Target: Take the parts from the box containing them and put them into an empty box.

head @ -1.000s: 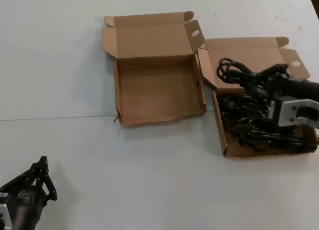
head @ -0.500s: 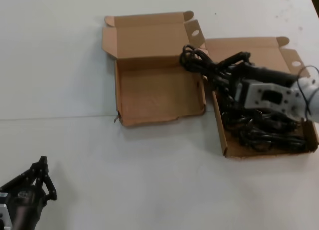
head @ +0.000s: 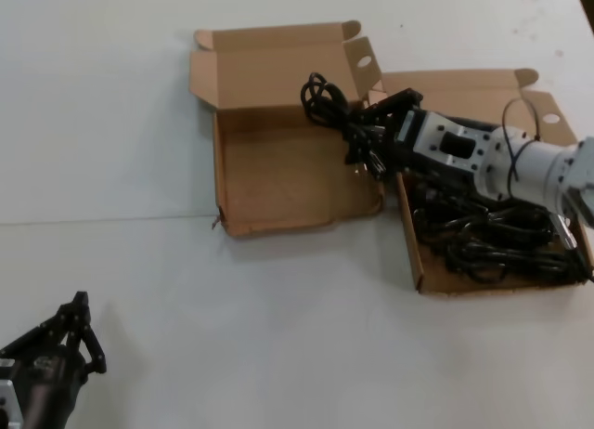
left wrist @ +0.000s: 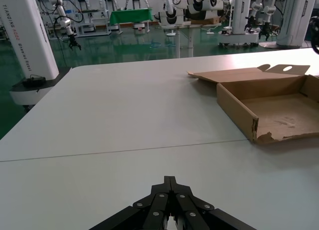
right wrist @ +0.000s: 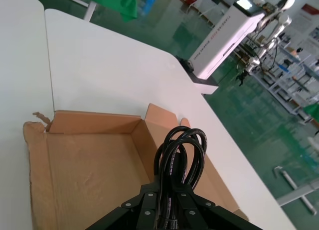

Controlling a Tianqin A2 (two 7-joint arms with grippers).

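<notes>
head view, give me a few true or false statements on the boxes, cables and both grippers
1. The right gripper is shut on a cable bundle. True.
2. The cable bundle lies flat on the white table. False: it hangs in the gripper over the right side of the empty box.
3. The box containing them holds more black cables. True.
4. The left gripper is reaching into the empty box. False: it sits low over the near left of the table, shut, far from both boxes.
5. The empty box has a torn near corner. True.
</notes>
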